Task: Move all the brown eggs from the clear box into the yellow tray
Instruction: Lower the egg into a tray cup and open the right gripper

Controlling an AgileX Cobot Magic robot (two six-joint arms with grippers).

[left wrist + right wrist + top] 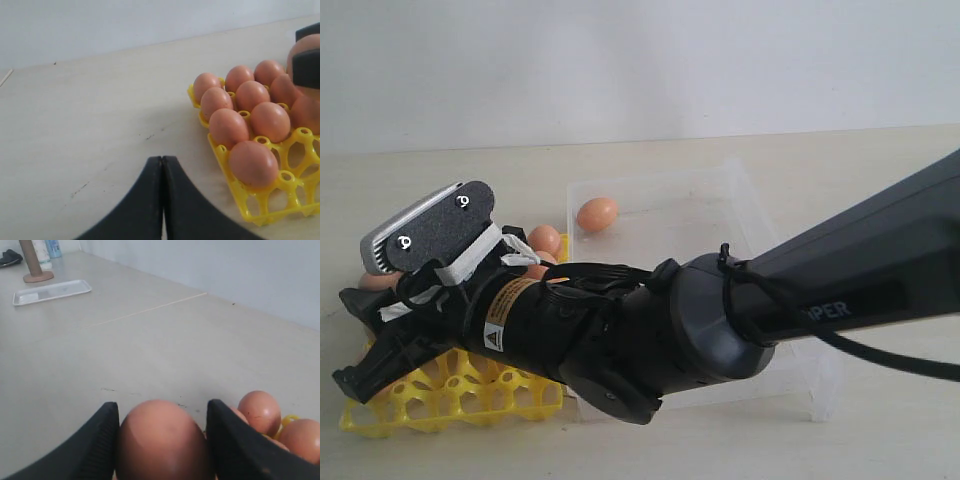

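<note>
My right gripper (162, 407) is shut on a brown egg (162, 445), which fills the gap between its black fingers (105, 430). The right arm reaches across from the right, and that gripper (360, 340) hangs over the left part of the yellow tray (450, 400). Several brown eggs (250, 95) fill cups of the yellow tray (260, 205). One brown egg (598, 214) lies in the clear box (720, 190). Beside the tray, over bare table, my left gripper (162, 159) is shut with nothing in it.
A flat white tray (50, 291), a brown stand (34, 265) and a bottle (52, 247) sit far off on the table. A pale wall closes the back. The right arm's black body (720, 320) covers the box's front and part of the tray.
</note>
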